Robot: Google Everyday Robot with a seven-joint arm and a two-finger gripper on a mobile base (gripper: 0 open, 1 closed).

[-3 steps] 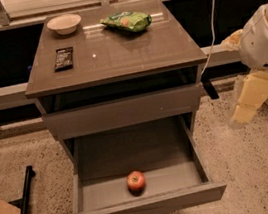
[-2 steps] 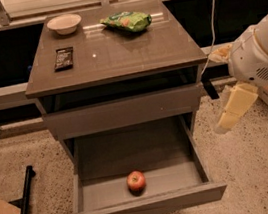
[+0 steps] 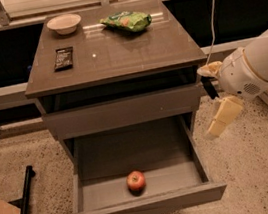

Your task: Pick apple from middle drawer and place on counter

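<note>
Apple (image 3: 135, 180) in drawer (image 3: 144, 206); pincer (image 3: 211, 101) beside cabinet (image 3: 124, 111) (spread); bowl (image 3: 64, 24), bag (image 3: 126, 21) on counter (image 3: 130, 54).

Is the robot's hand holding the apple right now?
No, the apple lies on the floor of the open middle drawer, while the gripper hangs empty off to the drawer's right.
</note>
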